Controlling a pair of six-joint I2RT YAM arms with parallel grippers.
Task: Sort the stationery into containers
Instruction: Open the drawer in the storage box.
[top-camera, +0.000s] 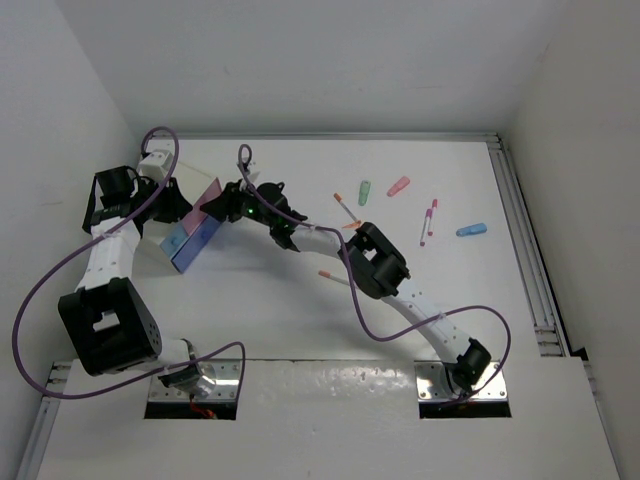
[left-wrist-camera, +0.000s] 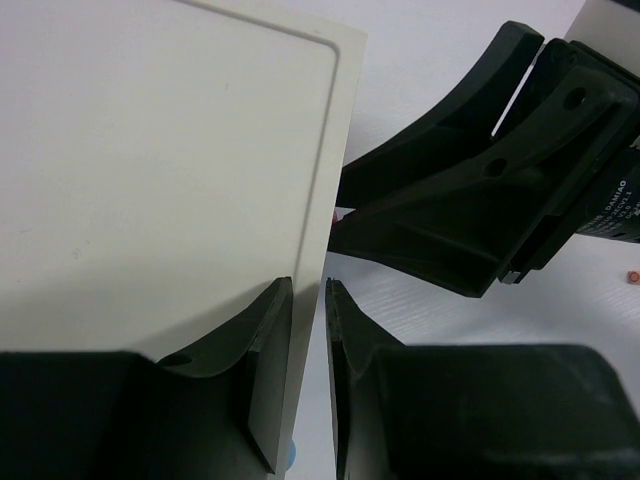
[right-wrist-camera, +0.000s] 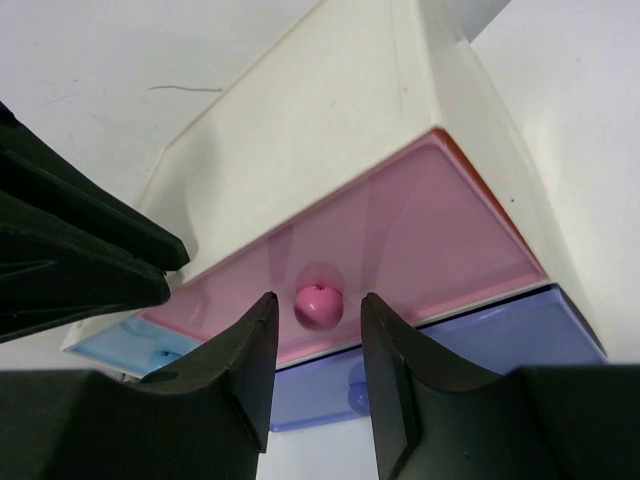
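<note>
1 cream housing (left-wrist-camera: 150, 150) edge clenched by left end effector (left-wrist-camera: 308, 300); right end effector (right-wrist-camera: 318, 298) released (flanking pink knob (right-wrist-camera: 318, 310)).

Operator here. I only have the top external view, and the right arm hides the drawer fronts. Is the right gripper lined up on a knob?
Observer: Yes. In the right wrist view, the right gripper straddles the round pink knob on the pink drawer.
Operator: Closed on it?
Observer: No. The jaws are open, with a gap on each side of the knob.
Operator: And the left gripper?
Observer: The left wrist view shows the left gripper shut on the edge of the white casing.
</note>
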